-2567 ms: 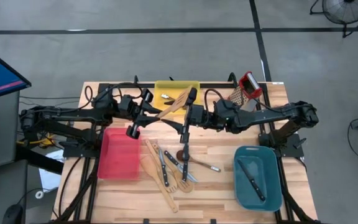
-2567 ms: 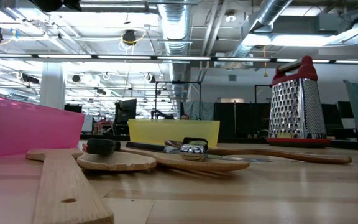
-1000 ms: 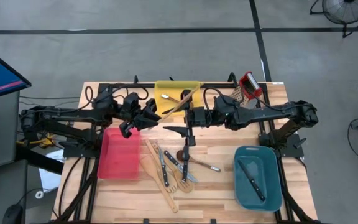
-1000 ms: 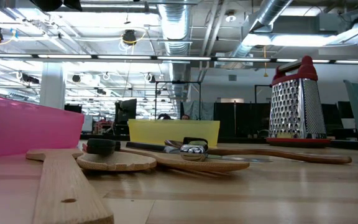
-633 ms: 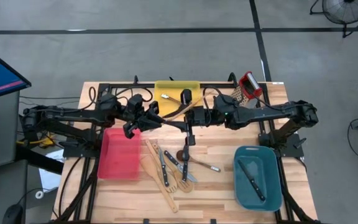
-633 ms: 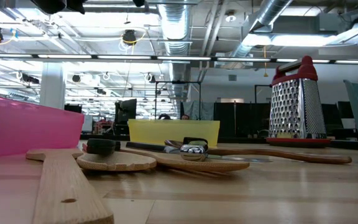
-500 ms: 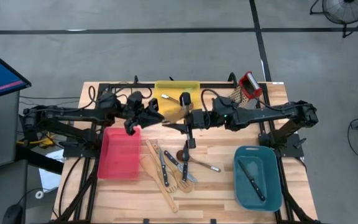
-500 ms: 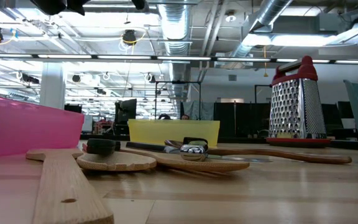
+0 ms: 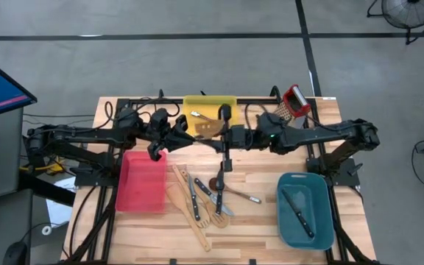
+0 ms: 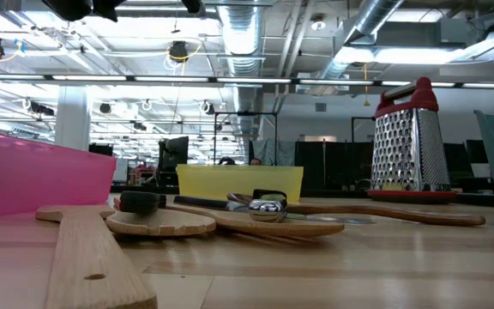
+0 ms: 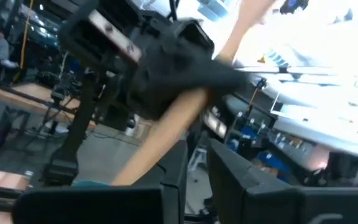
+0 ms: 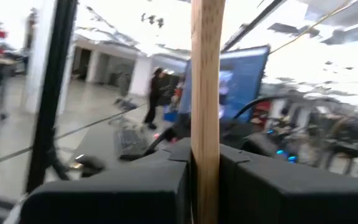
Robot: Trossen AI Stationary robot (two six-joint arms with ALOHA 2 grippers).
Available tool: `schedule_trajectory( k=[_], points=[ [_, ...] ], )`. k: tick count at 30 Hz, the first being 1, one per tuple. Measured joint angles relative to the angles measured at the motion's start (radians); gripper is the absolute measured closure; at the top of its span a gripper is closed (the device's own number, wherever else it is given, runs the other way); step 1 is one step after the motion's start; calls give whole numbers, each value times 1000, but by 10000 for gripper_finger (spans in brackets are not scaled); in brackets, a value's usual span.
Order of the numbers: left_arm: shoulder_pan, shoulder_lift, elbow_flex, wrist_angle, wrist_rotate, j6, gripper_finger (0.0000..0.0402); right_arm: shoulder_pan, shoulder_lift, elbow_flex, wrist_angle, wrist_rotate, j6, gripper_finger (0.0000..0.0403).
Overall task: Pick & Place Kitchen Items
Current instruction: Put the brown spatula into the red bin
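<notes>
A pale wooden spatula (image 9: 208, 126) hangs in the air over the near edge of the yellow bin (image 9: 209, 107), between my two arms. My left gripper (image 9: 188, 132) has let go of its left end and my right gripper (image 9: 225, 131) is shut on it farther along. In the left wrist view the spatula's handle (image 11: 179, 118) slants up past my left gripper (image 11: 197, 180), with the right gripper's dark body across it. In the right wrist view the handle (image 12: 207, 74) stands upright out of my right gripper (image 12: 205, 186). More wooden utensils and black-handled knives (image 9: 201, 199) lie piled on the table's middle. My left gripper no longer holds the spatula; one finger (image 11: 174, 174) hides the handle's end. The spatula slants away from the fingers, lifted clear of the table. My right gripper pinches the handle (image 12: 206, 146) between its two fingers, which lie across it. The wood stands up past the fingertips, clear of the table and bin.
A pink bin (image 9: 142, 182) stands at the near left. A teal bin (image 9: 306, 207) holding a knife (image 9: 298, 212) stands at the near right. The red-topped grater (image 9: 294, 101) stands at the far right. The near edge of the table has bare wood.
The spatula has turned between the two grippers. A second ago it showed as a long thin strip slanting to the yellow bin's right end. Now it shows shorter and broader, close in front of my right gripper.
</notes>
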Motion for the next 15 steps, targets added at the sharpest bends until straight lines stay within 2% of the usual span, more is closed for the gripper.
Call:
schedule_trajectory(
  k=[5, 8, 12, 15],
  points=[
    [-6, 0, 0, -11, 28, 208, 303, 20, -46, 1, -11, 87, -12, 382],
    [-6, 0, 0, -62, 22, 360, 261, 30, -53, 1, -32, 136, 49, 382],
    [-6, 0, 0, -161, -86, 498, 207, 35, -53, 1, -62, 161, 110, 382],
    [-6, 0, 0, -240, -179, 493, 179, 38, -49, 1, -104, 233, 159, 382]
  ],
)
